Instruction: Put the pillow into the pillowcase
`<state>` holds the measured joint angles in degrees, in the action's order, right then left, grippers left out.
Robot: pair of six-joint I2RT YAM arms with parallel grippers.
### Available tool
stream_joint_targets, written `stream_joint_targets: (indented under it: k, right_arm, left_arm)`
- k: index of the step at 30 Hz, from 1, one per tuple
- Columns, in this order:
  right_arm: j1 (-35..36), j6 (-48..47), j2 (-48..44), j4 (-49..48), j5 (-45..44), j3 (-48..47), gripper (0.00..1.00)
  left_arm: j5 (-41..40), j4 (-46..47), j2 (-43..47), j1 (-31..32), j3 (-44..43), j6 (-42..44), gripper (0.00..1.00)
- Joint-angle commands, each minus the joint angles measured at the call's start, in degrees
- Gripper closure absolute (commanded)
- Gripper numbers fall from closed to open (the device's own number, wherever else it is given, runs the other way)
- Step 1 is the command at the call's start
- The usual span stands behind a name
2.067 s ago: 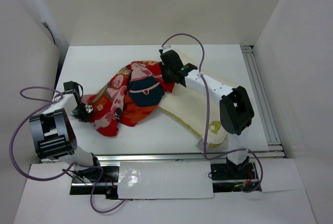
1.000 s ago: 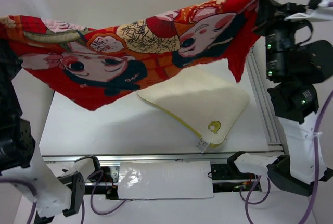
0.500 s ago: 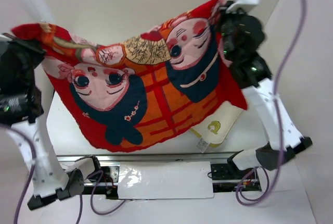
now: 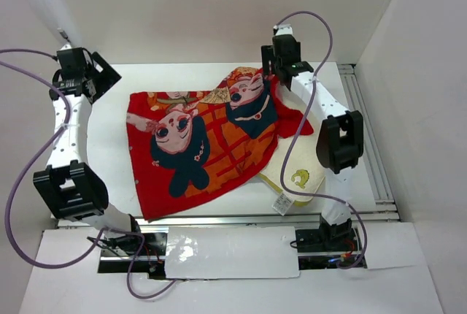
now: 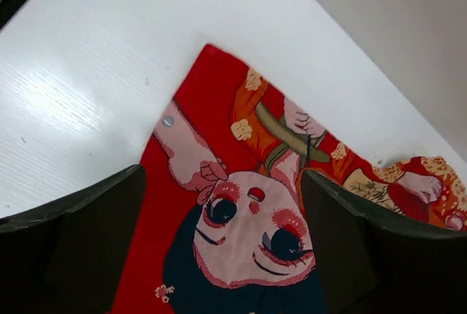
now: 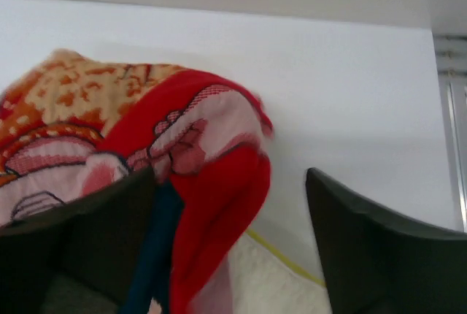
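Observation:
The red pillowcase (image 4: pixel 201 146) lies spread on the table, printed side up, its two cartoon children upside down from the camera. It covers most of the cream pillow (image 4: pixel 299 179), whose near right corner with the yellow emblem and white tag sticks out. My left gripper (image 4: pixel 98 80) hangs open above the table's far left corner, off the cloth; its wrist view looks down on the pillowcase (image 5: pixel 241 212) between the wide fingers. My right gripper (image 4: pixel 281 66) stands open over the pillowcase's far right corner (image 6: pixel 211 153), with the pillow's yellowish edge (image 6: pixel 284 259) showing below.
White walls close in the table on three sides. A metal rail (image 4: pixel 365 124) runs along the right edge, another along the front (image 4: pixel 219 219). Purple cables loop from both arms.
Both arms came down from holding the pillowcase stretched in the air. The cloth now lies flat over the pillow, and both grippers have opened and let it go.

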<state>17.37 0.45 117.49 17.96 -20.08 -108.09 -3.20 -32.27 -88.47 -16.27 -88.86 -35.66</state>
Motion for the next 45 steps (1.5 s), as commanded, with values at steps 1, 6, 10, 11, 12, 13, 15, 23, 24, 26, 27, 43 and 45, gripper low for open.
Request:
stream_joint_targets:
  k: [1, 6, 10, 11, 12, 13, 15, 23, 24, 26, 27, 43, 45]
  right_arm:
    - [-0.75, 2.79, -9.26, 1.91, 0.92, -1.18, 0.0]
    - [-0.75, 10.87, -23.25, 3.57, -3.12, 18.56, 0.0]
    - [-1.37, 19.66, -35.28, 4.98, -2.34, 32.92, 0.0]
    - [-1.37, 20.64, -36.79, 4.98, -1.47, 35.21, 0.0]
    - [-1.37, 21.17, -37.94, 4.98, -0.94, 38.89, 0.01]
    - [-1.37, 22.39, -39.78, 4.98, -0.93, 40.14, 0.01]
    - [-1.37, 23.8, -40.93, 6.47, -0.93, 41.64, 0.02]
    - [0.48, 24.86, -42.87, 8.32, 1.79, 44.98, 0.04]
    - [1.09, 24.86, -42.87, 8.32, 1.79, 45.51, 0.04]
    - [1.61, 24.86, -43.39, 9.81, 1.79, 47.09, 0.04]
    - [1.62, 24.86, -43.4, 9.82, 1.79, 47.71, 0.04]
    - [-3.92, 25.74, -39.46, -0.38, 12.17, 53.07, 0.08]
    - [-3.92, 25.74, -37.78, -0.38, 12.17, 52.2, 0.1]
  left_arm:
    - [-4.0, -3.14, 6.0, 0.54, -2.14, 0.61, 0.0]
    - [-3.99, -3.4, 20.85, 6.84, 17.81, -4.76, 0.0]
    - [-2.86, -5.43, 29.04, 15.61, 32.93, -12.4, 0.0]
    - [-2.86, -4.74, 29.92, 17.92, 38.09, -13.2, 0.0]
    - [-2.86, -4.73, 29.93, 20.29, 39.71, -13.21, 0.0]
    - [-5.91, -9.17, 29.93, 24.84, 40.51, -15.73, 0.0]
    - [-9.44, -13.41, 28.61, 30.16, 42.27, -19.25, 0.01]
    - [-10.67, -15.45, 26.33, 50.78, 48.78, -32.18, 0.03]
    - [-11.47, -15.45, 25.28, 52.21, 49.3, -34.19, 0.03]
    - [-12.53, -17.81, 21.6, 56.32, 49.31, -35.96, 0.03]
    - [-13.66, -18.43, 19.93, 57.74, 49.31, -37.8, 0.01]
    - [-14.21, -6.85, 8.92, 59.87, 51.76, -34.4, 0.25]
    - [-13.5, -5.35, 7.88, 59.25, 52.91, -33.86, 0.4]
